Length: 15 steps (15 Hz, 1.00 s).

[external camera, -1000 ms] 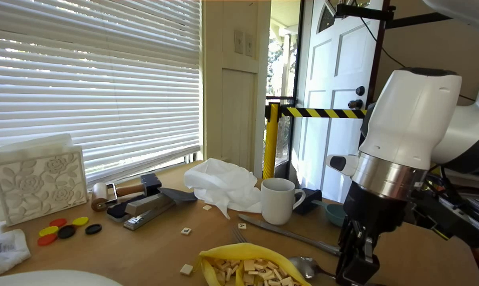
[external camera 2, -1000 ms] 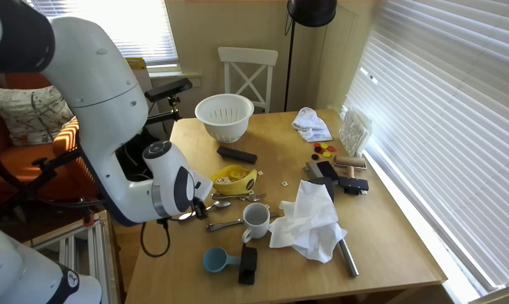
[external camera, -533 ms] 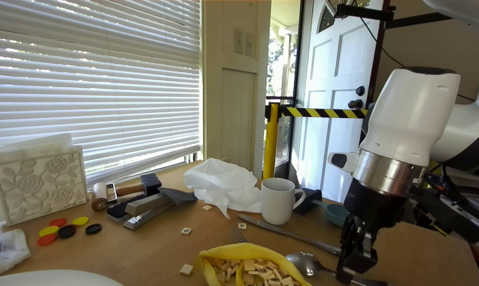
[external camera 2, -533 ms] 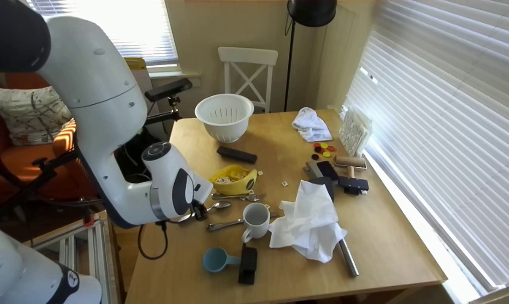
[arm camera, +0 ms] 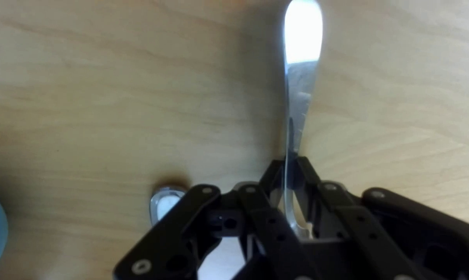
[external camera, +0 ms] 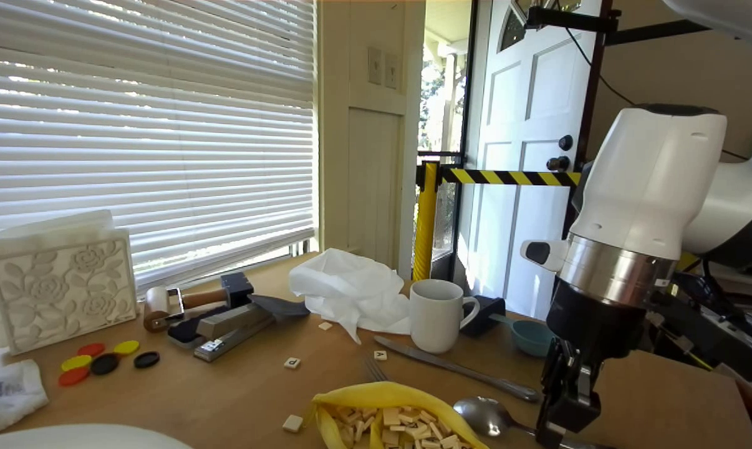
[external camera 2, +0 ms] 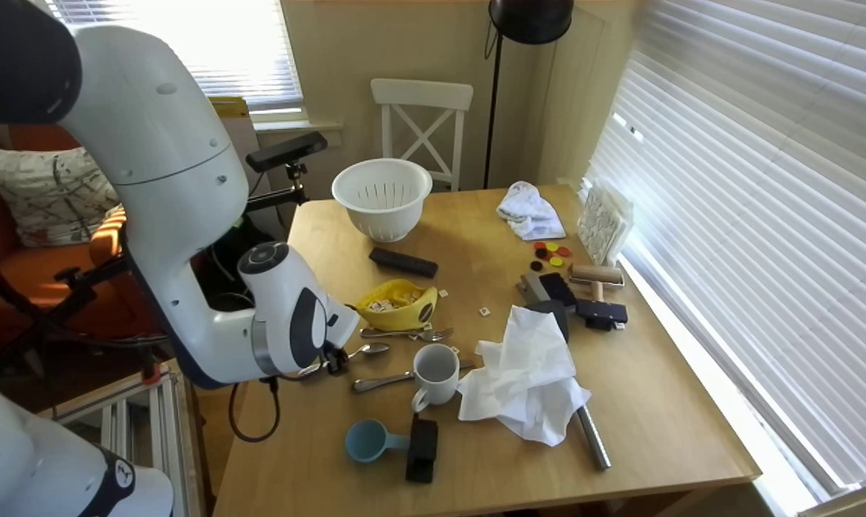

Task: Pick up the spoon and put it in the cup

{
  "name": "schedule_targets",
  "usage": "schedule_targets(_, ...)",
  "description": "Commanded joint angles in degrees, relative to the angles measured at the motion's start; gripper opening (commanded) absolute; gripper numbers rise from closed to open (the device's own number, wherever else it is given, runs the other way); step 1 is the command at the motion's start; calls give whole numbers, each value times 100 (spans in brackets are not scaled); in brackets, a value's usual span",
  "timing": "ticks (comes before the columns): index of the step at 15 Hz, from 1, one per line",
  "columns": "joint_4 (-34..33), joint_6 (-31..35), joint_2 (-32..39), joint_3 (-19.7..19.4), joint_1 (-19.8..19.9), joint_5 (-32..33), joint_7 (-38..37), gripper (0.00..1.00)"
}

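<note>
Silver spoon (arm camera: 296, 105) is pinched partway along its handle by the claw (arm camera: 291, 171), tail pointing 12 o'clock in the wrist view. Skinny handle, so clipping the knife (external camera 2: 384, 382) could twist it loose imo. White mug (external camera 2: 436, 378) sits past that, at 3 o'clock from the claw in an exterior view. Carried this flat, the spoon probably smacks the rim.
</note>
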<state>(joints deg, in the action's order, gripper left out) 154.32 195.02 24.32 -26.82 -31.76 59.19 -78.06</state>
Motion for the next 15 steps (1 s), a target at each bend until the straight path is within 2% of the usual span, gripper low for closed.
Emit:
schedule_targets(1, 67, -74, -194, 364, 330, 163, -141, 3)
schedule_targets(8, 152, -833, -533, 1353, 1055, -60, -456, 3)
schedule_targets(15, 453, -1380, -1122, 1712, 1460, -291, -592, 3)
